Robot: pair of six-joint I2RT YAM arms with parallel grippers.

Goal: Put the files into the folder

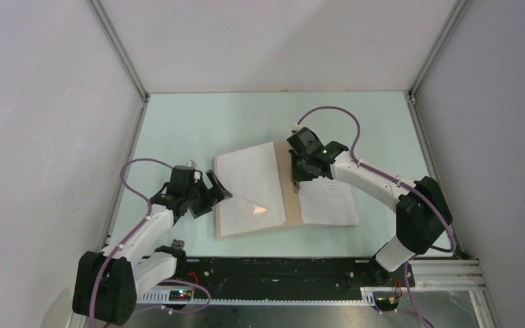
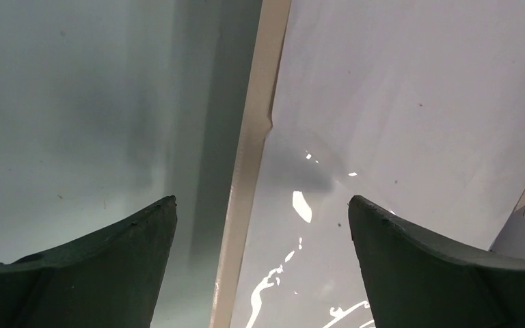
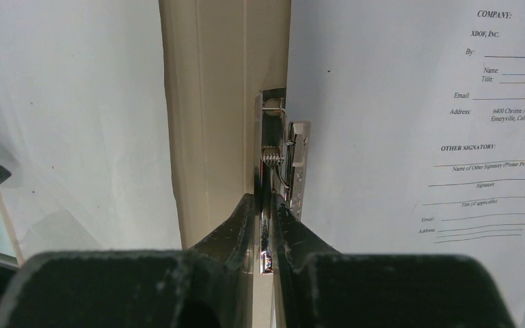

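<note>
Now your right claw point(image 3: 268, 229) pinches the clip point(image 3: 278, 154).
The folder point(image 1: 289, 198) lies open on the table point(image 1: 198, 123), blank sheet point(image 1: 249, 184) left, printed sheet point(image 1: 329, 201) right; your left claw point(image 2: 261, 199) gapes over its left edge.

Near-left base, left arm point(image 1: 140, 232) bent at the elbow, forearm reaching forward and inward, wrist low. Its left gripper point(image 1: 213, 195) points toward centre, jaws spread wide, gripping nothing. From the near-right base, right arm point(image 1: 376, 183) stretches forward and to the left, elbow up, wrist tipped down. The right gripper point(image 1: 295, 179) has jaws nearly together, fingertips pinched on the thin metal clip point(image 3: 299, 164). The two grippers are well apart, both low over the table.
</note>
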